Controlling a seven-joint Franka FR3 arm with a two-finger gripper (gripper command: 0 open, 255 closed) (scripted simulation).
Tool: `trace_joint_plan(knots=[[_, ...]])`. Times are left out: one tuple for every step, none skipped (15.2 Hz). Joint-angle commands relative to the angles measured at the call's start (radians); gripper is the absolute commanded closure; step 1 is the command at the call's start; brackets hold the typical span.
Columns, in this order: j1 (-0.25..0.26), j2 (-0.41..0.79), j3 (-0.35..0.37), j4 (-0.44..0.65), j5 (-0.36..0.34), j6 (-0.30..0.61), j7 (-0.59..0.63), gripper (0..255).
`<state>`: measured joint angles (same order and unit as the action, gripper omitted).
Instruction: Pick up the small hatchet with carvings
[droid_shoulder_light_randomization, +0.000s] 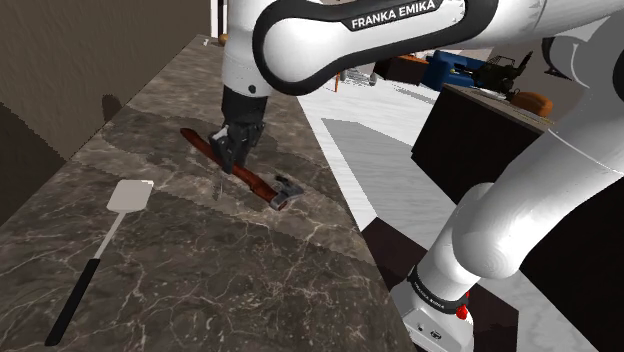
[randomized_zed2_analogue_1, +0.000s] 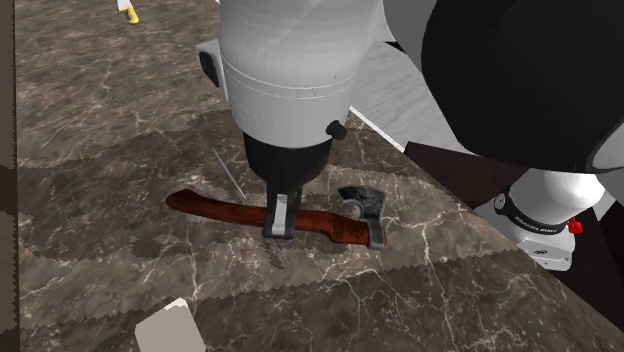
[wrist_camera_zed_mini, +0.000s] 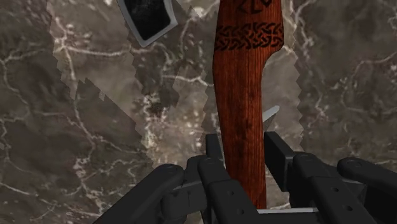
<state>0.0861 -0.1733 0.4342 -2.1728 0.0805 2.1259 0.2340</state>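
Clasping the hatchet (wrist_camera_zed_mini: 242, 95) partway along its handle, down at the dark marbled counter (droid_shoulder_light_randomization: 200, 270), with the black gripper (wrist_camera_zed_mini: 245, 143) narrowed onto the reddish-brown wood. Closed to the handle's width, with the fingers (wrist_camera_zed_mini: 214, 159) snug against its two flanks and nothing else between them.

Lying flat on the counter, in the shoulder view slanting from upper left to lower right, with the dark head (droid_shoulder_light_randomization: 285, 192) at the end nearer the counter's edge. In the second exterior view, stretching across the middle, with the head (randomized_zed2_analogue_1: 362, 205) on that view's right and the bare handle end on its left. Seen from the wrist, running straight out from the gripper, with a carved knotwork band (wrist_camera_zed_mini: 248, 37) dark across the wood beyond the fingertips and the pale-edged blade off to one side.

Resting well apart from the hatchet, toward the shoulder view's lower left: a spatula (droid_shoulder_light_randomization: 100, 250) with a white blade and a long black handle. Just beside the hatchet's handle, a thin grey sliver (randomized_zed2_analogue_1: 228, 175) lying on the stone.
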Motion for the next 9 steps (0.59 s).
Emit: trace_joint_plan(knots=[[0.0, -0.007, -0.002, 0.021, 0.002, -0.028, -0.002, 255], [0.0, -0.01, -0.003, 0.032, 0.003, -0.042, -0.003, 255], [-0.001, -0.014, -0.004, 0.042, 0.004, -0.055, -0.003, 255], [-0.001, -0.017, -0.006, 0.053, 0.005, -0.069, -0.004, 255], [-0.001, -0.02, -0.007, 0.064, 0.005, -0.082, -0.005, 255], [-0.001, -0.022, -0.008, 0.075, 0.006, -0.096, -0.005, 255], [-0.002, -0.025, -0.009, 0.086, 0.006, -0.109, -0.006, 255], [-0.002, -0.025, -0.009, 0.088, 0.007, -0.111, -0.006, 255], [-0.002, -0.025, -0.009, 0.088, 0.006, -0.111, -0.006, 255]])
